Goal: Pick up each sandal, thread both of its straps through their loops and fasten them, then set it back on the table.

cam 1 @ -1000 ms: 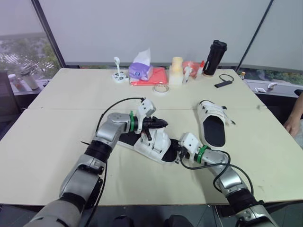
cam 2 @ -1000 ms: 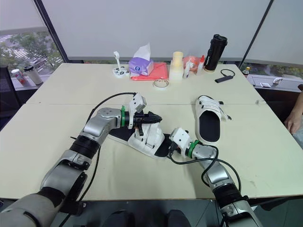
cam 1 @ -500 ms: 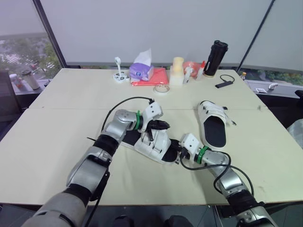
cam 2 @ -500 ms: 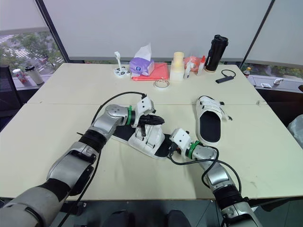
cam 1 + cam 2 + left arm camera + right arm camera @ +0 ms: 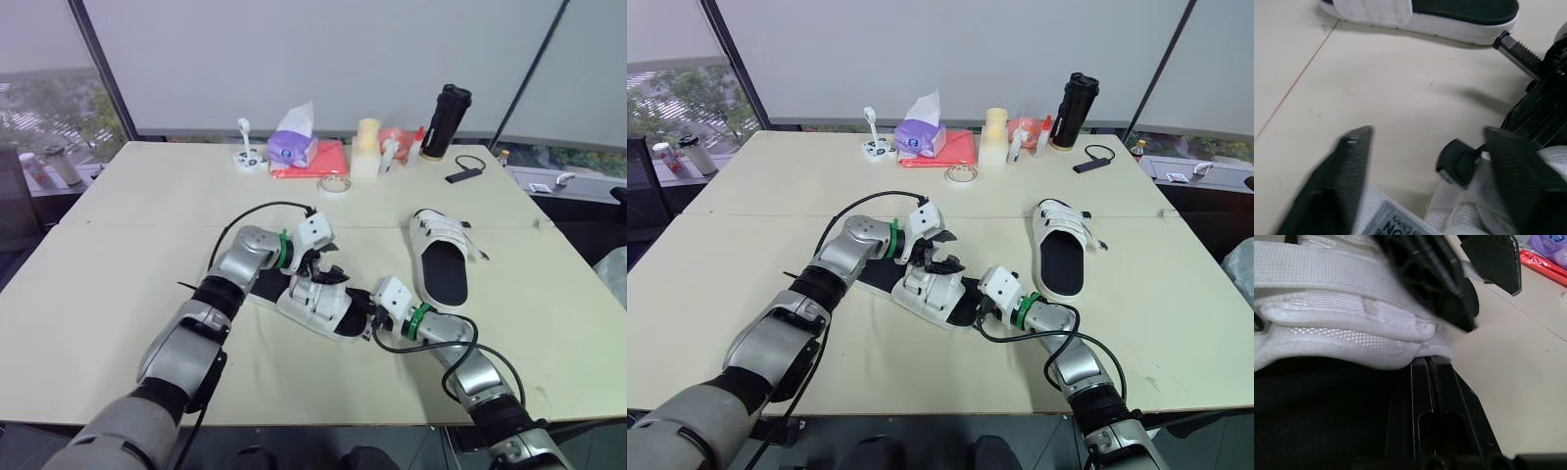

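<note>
White black-soled sandal [image 5: 312, 302] lay under my left fingers [image 5: 1344, 169], spread wide; right fingers [image 5: 1420, 396] pressed together at its end. Strap-fastening step, I judged; next: pinch strap end.

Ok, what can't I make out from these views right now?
The near sandal strap loops: eye views, the left claw covers them.
Whether its straps are threaded: right wrist view, the blurred left claw blocks the ends.
The far sandal fastenings: too small in eye views, cut off by the picture edge in left wrist view.
</note>
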